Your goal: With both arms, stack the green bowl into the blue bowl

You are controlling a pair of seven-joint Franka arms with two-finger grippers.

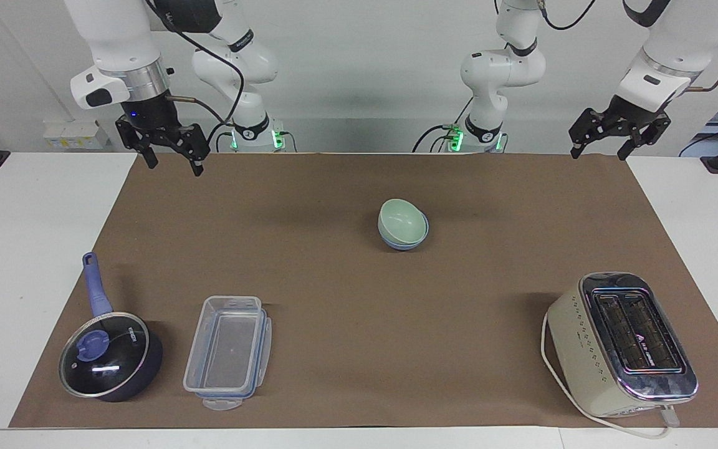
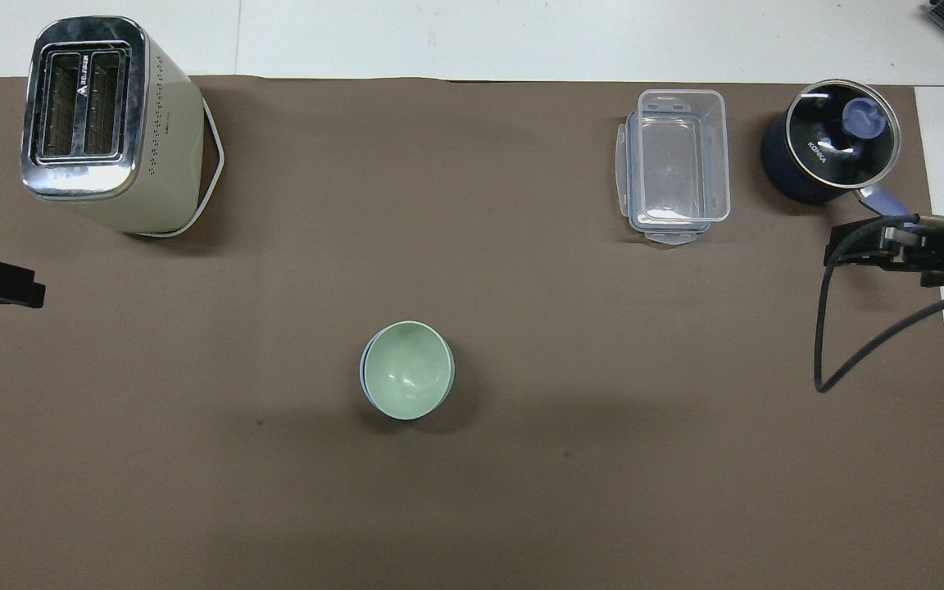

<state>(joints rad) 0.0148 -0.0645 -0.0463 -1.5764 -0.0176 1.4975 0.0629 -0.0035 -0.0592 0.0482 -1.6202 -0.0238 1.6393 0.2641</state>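
Note:
The green bowl (image 1: 401,221) sits nested inside the blue bowl (image 1: 405,244) on the brown mat, at mid-table. In the overhead view the green bowl (image 2: 408,369) fills the blue bowl (image 2: 363,378), of which only a thin rim shows. My right gripper (image 1: 174,167) is open and empty, raised over the mat's side edge at the right arm's end, well away from the bowls; it also shows in the overhead view (image 2: 837,250). My left gripper (image 1: 599,154) is open and empty, and waits raised over the mat's edge at the left arm's end (image 2: 25,288).
A dark saucepan with a glass lid and blue handle (image 1: 110,355) and a clear plastic container (image 1: 228,352) stand farther from the robots at the right arm's end. A cream toaster (image 1: 624,343) stands farther out at the left arm's end.

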